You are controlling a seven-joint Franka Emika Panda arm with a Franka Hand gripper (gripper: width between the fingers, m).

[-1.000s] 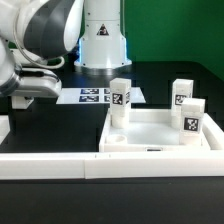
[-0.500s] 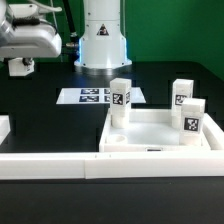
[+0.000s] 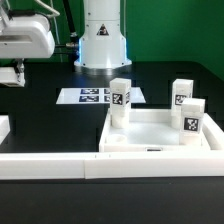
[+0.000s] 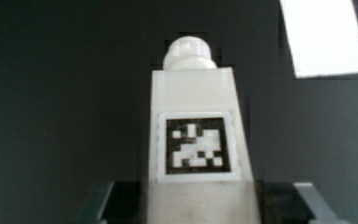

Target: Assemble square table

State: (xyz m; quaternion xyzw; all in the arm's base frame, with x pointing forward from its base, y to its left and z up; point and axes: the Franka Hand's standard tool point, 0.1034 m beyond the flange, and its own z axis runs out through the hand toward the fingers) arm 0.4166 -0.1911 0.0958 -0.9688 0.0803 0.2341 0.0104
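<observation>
The wrist view shows a white leg (image 4: 197, 110) with a black-and-white tag and a rounded peg end, and my gripper (image 4: 202, 208) is shut on it, one dark finger (image 4: 112, 203) on each side. In the exterior view my gripper (image 3: 12, 74) hangs high at the far left, above the black table. The square table's white slab (image 3: 150, 140) lies at the exterior view's right. Three tagged legs stand upright in its corners: one at the back left (image 3: 120, 98), one at the back right (image 3: 181, 94) and one at the front right (image 3: 191, 116).
The marker board (image 3: 92, 96) lies flat behind the slab, in front of the robot's white base (image 3: 100, 35). A long white rail (image 3: 60, 167) runs along the front. A small white piece (image 3: 3, 128) shows at the left edge. A white patch (image 4: 336, 40) shows in the wrist view's corner.
The arm has risen and swung toward the exterior view's left. The slab and its three legs have stayed put. The grip has not changed.
</observation>
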